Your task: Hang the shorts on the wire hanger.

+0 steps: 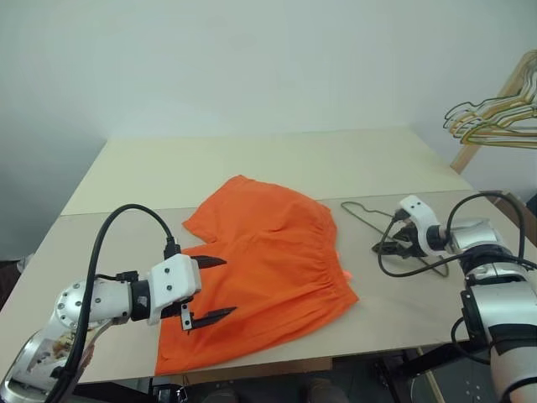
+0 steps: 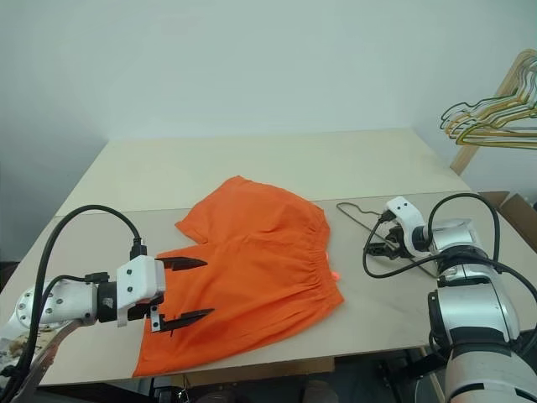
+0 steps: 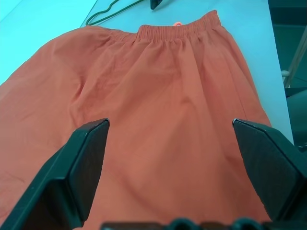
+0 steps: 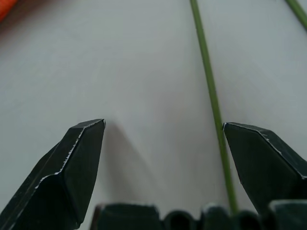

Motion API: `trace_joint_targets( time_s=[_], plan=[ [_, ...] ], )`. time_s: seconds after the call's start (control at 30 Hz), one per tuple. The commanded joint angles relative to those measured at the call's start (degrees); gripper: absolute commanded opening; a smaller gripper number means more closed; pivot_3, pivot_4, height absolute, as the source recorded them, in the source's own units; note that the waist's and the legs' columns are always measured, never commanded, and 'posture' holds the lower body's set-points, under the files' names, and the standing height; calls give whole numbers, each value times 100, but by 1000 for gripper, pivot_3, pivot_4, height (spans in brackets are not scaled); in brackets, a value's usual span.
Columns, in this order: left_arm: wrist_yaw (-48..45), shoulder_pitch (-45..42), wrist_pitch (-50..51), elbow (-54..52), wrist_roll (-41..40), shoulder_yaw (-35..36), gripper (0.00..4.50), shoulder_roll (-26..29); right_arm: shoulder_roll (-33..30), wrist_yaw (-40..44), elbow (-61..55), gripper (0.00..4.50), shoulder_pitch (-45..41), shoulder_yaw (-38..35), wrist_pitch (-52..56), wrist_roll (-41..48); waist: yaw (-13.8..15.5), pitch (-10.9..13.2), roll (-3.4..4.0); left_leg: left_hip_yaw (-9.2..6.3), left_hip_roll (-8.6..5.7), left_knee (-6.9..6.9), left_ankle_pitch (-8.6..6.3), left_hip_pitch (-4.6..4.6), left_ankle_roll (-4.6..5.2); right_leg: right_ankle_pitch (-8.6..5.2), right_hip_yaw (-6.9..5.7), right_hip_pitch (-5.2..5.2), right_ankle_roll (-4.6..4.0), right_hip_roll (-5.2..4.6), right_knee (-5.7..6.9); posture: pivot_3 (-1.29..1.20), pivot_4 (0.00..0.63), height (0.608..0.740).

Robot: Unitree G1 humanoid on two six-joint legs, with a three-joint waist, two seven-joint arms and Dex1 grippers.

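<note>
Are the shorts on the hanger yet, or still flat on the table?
Still flat: the shorts lie spread on the table, apart from the wire hanger.

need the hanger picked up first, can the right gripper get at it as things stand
Probably yes: the right gripper is open just above the hanger, one wire running between its fingers, with bare table around and the shorts lying apart.
</note>
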Motion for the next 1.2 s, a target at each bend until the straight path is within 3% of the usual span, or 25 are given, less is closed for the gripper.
trace_joint_targets(
  time_s=[0.03,0.07,0.17,0.53,0.57,0.77,0.9,1.03,1.2],
  plan=[
    [75,-56,-171,-85,44,41,4452,45,40,184,25,4500,-202,37,50,-139,12,-1,1,0,0,0,0,0,0,0,0,0,0,0,0,78,0,740],
    [82,-40,-174,-90,57,46,4452,48,52,255,23,4500,-202,43,40,-160,20,-1,2,0,0,0,0,1,0,0,0,1,0,0,0,80,0,740],
    [112,-38,-187,-77,88,35,4500,53,72,364,-1,3903,-194,126,-22,-309,23,-4,5,0,1,0,1,2,-1,0,0,1,0,0,2,84,0,740],
    [181,-65,-243,-55,180,-8,4500,49,180,155,179,209,-128,377,77,-782,38,-30,4,0,1,0,1,6,-2,0,-1,9,0,2,0,88,0,740],
    [183,-64,-244,-60,179,-7,4500,48,184,168,183,23,-113,379,70,-786,40,-36,5,0,2,0,1,7,-2,0,-1,10,0,2,0,88,0,740],
    [277,-130,-232,-55,184,-9,4500,-2,153,154,29,23,-133,239,3,-669,42,-44,5,-2,1,-1,1,9,-2,0,-1,13,0,2,-1,86,0,740],
    [707,-434,-32,15,-246,225,4500,-479,23,-240,-409,23,-263,-195,331,-356,47,-43,8,-4,0,0,1,4,-2,0,-1,9,0,0,0,90,0,740],
    [1266,-778,434,70,-1255,617,4500,-1205,-138,-141,-2609,23,428,-706,1372,170,70,-45,13,-23,2,-4,1,-4,-2,0,-1,-3,1,-1,2,82,0,740],
    [1993,-1303,1161,237,-2112,572,4500,-1817,316,-1474,-6064,23,1542,-1705,2529,596,152,-46,14,-40,0,-3,1,-6,-2,1,0,-6,2,-4,10,48,0,740]
  ],
)
